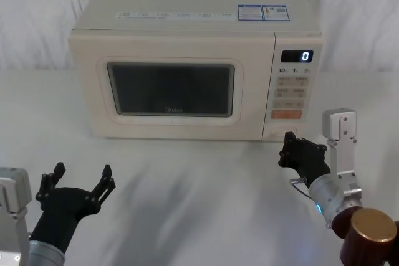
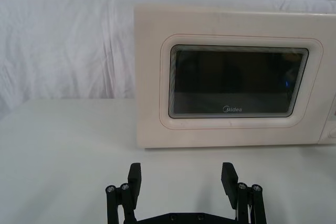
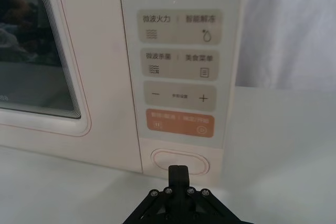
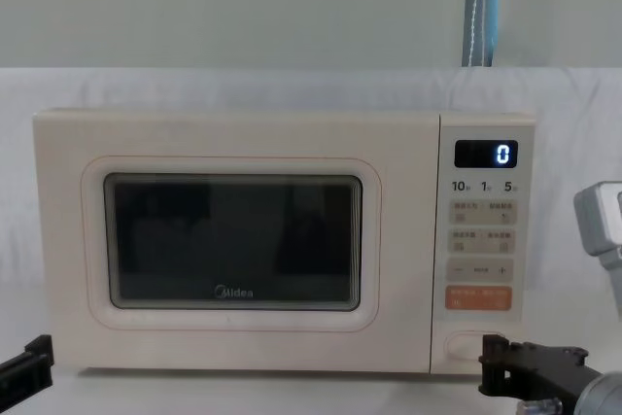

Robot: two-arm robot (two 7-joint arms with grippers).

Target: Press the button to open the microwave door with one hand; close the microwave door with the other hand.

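Observation:
The cream microwave door (image 1: 171,88) with its dark window lies flush and closed; it also shows in the chest view (image 4: 233,240) and the left wrist view (image 2: 236,82). The button (image 3: 179,161), a plain cream oblong, sits at the bottom of the control panel below the orange key (image 3: 179,123). My right gripper (image 3: 178,170) is shut, with its tips right at the button's lower edge; I cannot tell whether they touch. It appears low at the panel's foot in the head view (image 1: 288,138) and the chest view (image 4: 491,364). My left gripper (image 1: 83,172) stands open over the table, well in front of the door's left part.
The microwave (image 1: 187,23) stands on a white cloth-covered table (image 1: 199,204), with white drapery behind it. Its display (image 4: 486,154) reads 0. Bare table lies between the left gripper (image 2: 182,177) and the door.

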